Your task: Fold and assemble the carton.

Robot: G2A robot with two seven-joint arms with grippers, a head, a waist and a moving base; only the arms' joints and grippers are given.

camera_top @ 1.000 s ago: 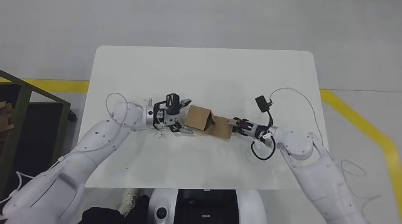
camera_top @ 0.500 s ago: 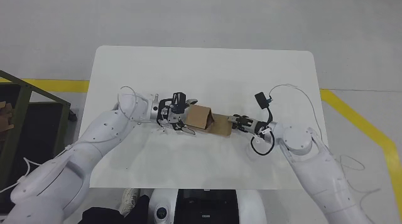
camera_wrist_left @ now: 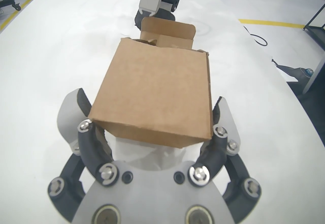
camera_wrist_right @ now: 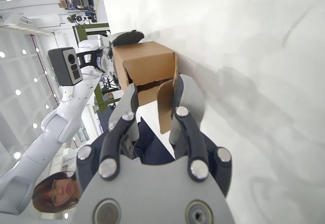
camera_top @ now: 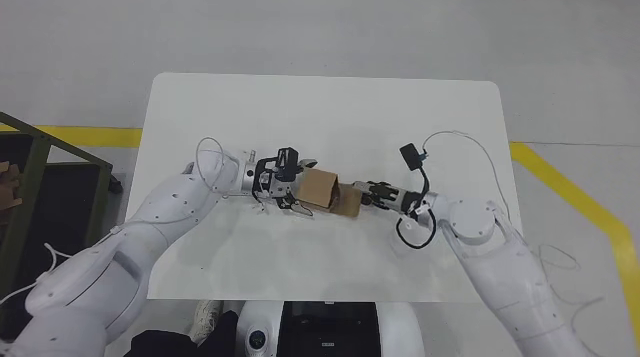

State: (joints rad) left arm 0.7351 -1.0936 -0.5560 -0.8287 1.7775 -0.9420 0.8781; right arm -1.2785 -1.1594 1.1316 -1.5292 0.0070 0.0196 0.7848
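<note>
Currently the carton (camera_top: 318, 188) lies on its side on the table (camera_top: 400, 107), slightly toward 6 o'clock from centre, its length running 9 to 3. I see the left gripper (camera_wrist_left: 151, 98) at its 9 o'clock end, fingers spread to the carton's full width with pads against opposite sides; I log it as open. The right gripper (camera_wrist_right: 157, 85) is at the 3 o'clock end, fingers partly apart. A loose flap (camera_wrist_right: 165, 108) stands between them, resting against one finger, not pinched. That end is unclosed. Farther out, off the table toward 9 o'clock, runs a yellow floor line (camera_top: 90, 137).
</note>
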